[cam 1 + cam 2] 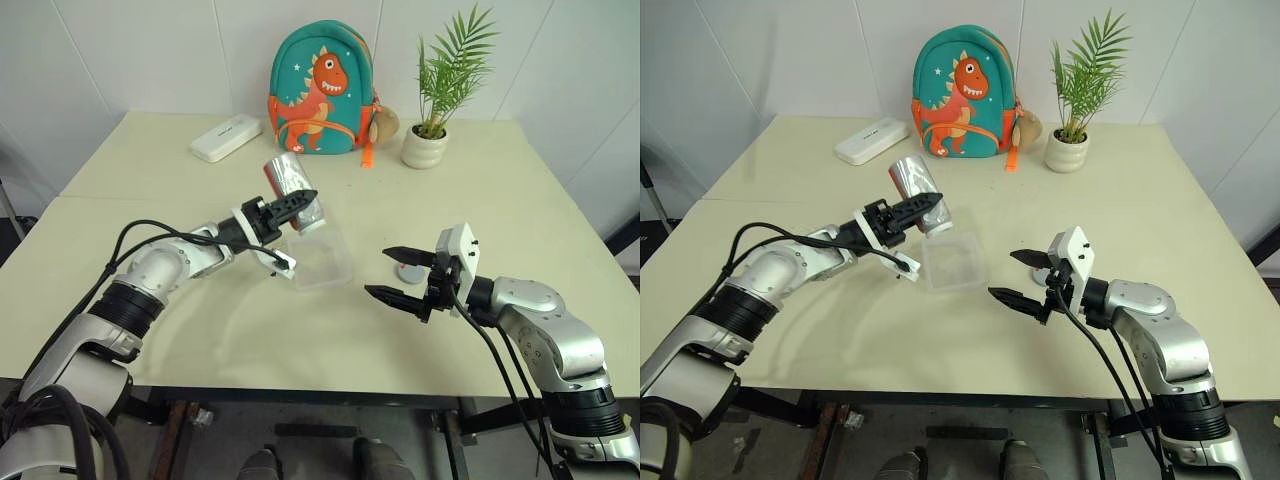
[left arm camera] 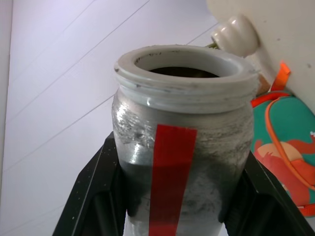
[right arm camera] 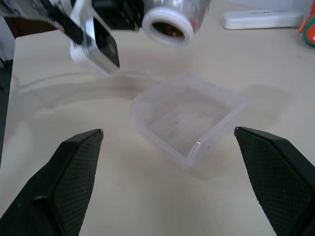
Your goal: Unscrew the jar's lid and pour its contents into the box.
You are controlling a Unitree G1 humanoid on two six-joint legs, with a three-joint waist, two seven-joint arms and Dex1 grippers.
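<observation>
Jar: held in the air by the left tool, tipped over so its open mouth faces down and toward the box; the lid is off. The left wrist view shows its white threaded rim, a red strip down the side and something dark inside at the neck.
Contents: a dark mass seen just inside the jar's mouth; single pellets cannot be told apart.
Box: clear shallow tray resting on the tabletop, directly beneath and slightly ahead of the jar's mouth. It looks nearly empty; the right wrist view shows only a tiny dark speck or two on its floor.
Left tool: clamped tight on the jar, one black finger on each side of its body.
Right tool: spread wide, holding nothing, hovering well above the tabletop to the right of the box and pointing at it.
Lid: a small round grey cap with a red mark lying on the tabletop, near the right tool's fingers.
Background: a flat white case, a dinosaur backpack and a potted plant stand along the far edge of the tabletop, well apart from the box.
</observation>
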